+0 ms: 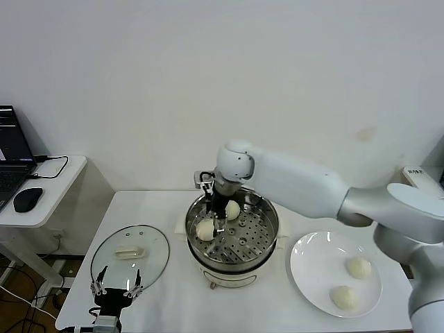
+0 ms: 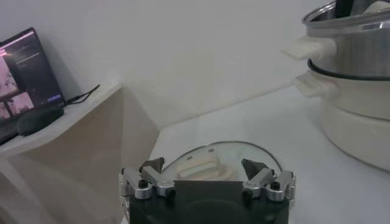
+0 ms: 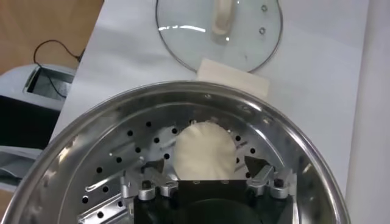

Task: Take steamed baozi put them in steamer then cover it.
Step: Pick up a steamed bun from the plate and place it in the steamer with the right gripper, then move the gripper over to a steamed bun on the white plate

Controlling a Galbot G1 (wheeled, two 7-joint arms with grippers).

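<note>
Progress stood near halfway. Nearest, the left hand [image 1: 116,286] hung open over the desk's [image 1: 173,305] near-left edge, by the glass lid [image 1: 130,254]. Two baozi [image 1: 345,296] waited on the plate [image 1: 305,277] at right. In the steamer [image 1: 263,239] sat two more, the right hand [image 3: 207,173] released around one [image 3: 204,151]. Lid still off; the rim crowded the hand.

No text, label or number can be read anywhere.
</note>
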